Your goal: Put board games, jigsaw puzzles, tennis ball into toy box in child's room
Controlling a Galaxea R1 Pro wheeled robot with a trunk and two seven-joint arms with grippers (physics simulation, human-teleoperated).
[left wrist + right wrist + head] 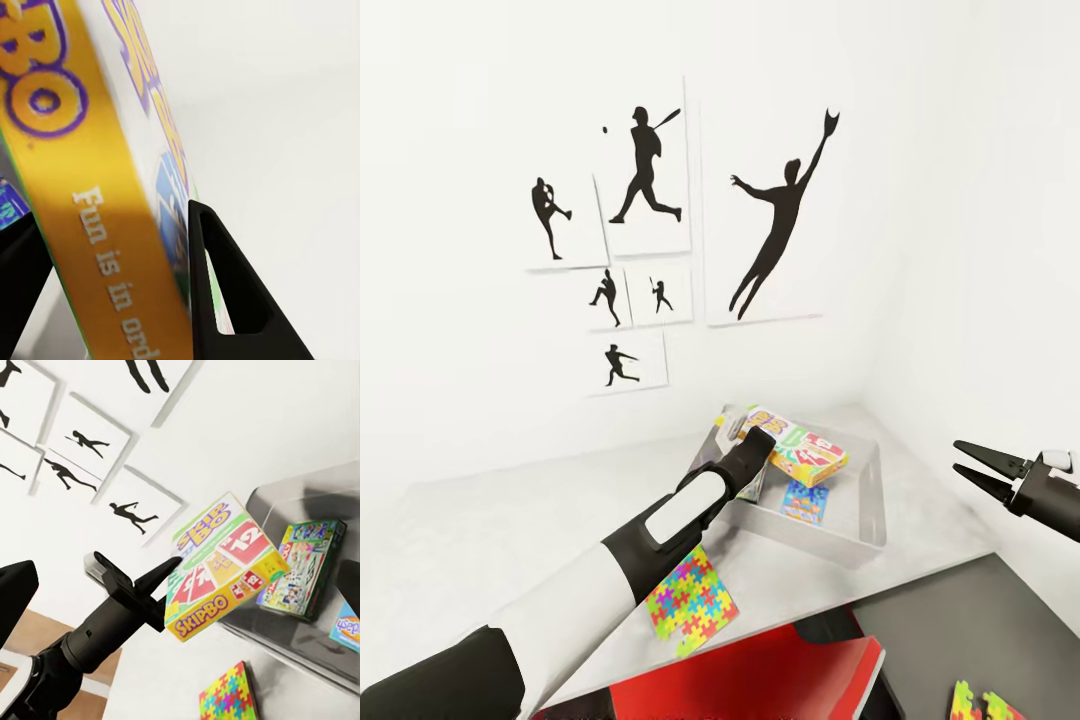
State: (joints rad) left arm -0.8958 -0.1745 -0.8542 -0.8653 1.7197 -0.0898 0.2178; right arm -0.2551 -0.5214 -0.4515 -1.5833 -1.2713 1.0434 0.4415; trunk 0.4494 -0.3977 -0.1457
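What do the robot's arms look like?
The left arm is a white shell with black joints and a pale grey panel. Its end effector has two thin black fingers with cut-out slots. The right end effector is black, pointed, with a white patch behind.

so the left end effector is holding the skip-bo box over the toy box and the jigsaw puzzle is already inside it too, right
Not quite. The left end effector does hold the Skip-Bo box over the toy box, but the jigsaw puzzle lies on the table outside it, as the head view shows.
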